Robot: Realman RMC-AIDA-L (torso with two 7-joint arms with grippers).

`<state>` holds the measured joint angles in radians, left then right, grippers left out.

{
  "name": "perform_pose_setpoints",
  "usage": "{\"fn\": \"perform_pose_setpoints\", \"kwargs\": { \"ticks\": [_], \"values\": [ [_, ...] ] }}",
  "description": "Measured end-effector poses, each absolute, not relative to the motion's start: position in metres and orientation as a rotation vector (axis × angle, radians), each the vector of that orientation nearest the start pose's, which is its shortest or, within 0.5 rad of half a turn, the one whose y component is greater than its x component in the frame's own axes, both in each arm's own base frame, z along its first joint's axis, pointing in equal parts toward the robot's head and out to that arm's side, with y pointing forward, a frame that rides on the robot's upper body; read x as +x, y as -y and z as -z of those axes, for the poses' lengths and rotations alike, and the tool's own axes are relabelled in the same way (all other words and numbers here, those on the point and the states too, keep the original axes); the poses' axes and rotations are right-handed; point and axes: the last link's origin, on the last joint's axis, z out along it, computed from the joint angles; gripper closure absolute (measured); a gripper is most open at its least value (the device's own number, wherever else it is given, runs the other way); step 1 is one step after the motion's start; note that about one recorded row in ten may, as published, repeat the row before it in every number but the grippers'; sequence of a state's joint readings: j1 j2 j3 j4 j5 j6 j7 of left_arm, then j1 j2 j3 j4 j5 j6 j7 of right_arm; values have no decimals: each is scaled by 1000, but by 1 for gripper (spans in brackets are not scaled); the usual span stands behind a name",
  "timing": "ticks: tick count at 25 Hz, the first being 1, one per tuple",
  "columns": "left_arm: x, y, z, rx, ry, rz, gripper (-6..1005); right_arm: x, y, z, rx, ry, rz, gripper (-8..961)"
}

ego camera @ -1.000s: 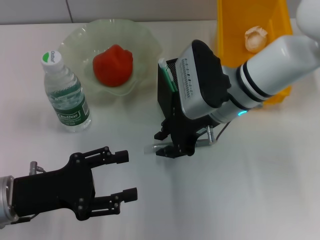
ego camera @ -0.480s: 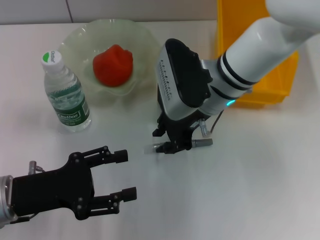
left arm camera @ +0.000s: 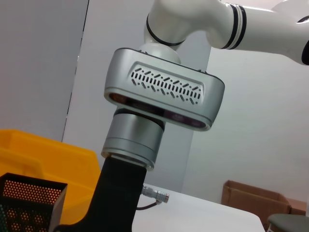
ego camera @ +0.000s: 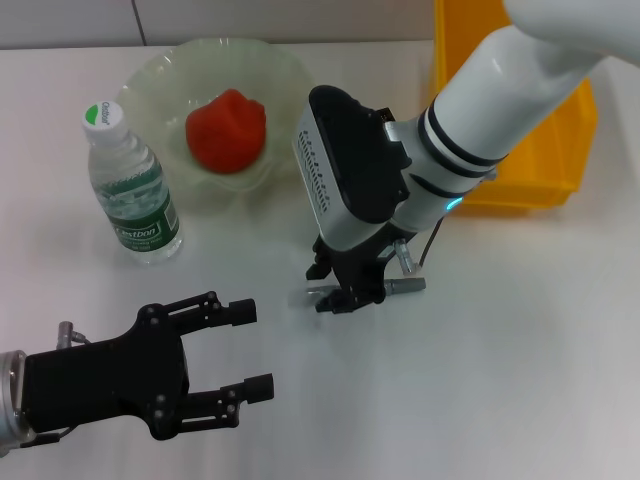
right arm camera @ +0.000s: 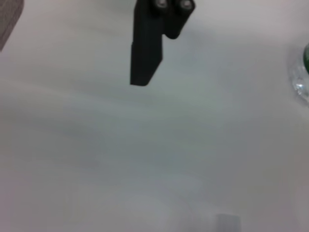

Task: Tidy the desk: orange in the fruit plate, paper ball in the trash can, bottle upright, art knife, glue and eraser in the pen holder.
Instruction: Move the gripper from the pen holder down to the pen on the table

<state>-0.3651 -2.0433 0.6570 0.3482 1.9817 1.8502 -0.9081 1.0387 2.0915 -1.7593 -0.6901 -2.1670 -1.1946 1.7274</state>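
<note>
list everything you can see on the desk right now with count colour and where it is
desk: 1, white, under everything
water bottle: 1, clear with green label and green-and-white cap, upright at the desk's left, beside the plate
fruit plate: 1, pale green translucent, far centre-left
fruit: 1, red-orange, inside the fruit plate
bin: 1, yellow, far right, partly behind the right arm
pen holder: 1, black mesh, before the bin; seen in the left wrist view, hidden in the head view
small pale object: 1, on the desk at the right gripper's tips, too hidden to identify
left gripper: 1, black, open, low over the near-left desk
right gripper: 1, black, on a white and silver arm, pointing down at desk centre
</note>
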Motion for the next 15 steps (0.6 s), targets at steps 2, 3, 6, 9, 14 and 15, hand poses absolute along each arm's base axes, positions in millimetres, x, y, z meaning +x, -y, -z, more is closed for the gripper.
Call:
{"fn": "perform_pose_setpoints", "kwargs": {
  "ticks": [2,3,6,9,14,15],
  "values": [
    [-294,-224,22,-2797,425,1076,216,116,-367,124,-3119,430,578,604],
    [-294,-224,22,-2797,425,1076,216,116,-366,125,-3119,432,580,604],
    [-293,-224,22,-2797,425,1077,216,117,-365,126,-3119,449,595,604],
    [-293,-224,22,-2797,423,1079,216,117,-364,128,-3116,458,603,602],
    [-293,-224,23,-2798,423,1079,216,117,-365,128,-3108,460,598,654],
    [-293,-224,23,-2798,423,1079,216,118,-366,128,-3104,457,596,664]
  ]
}}
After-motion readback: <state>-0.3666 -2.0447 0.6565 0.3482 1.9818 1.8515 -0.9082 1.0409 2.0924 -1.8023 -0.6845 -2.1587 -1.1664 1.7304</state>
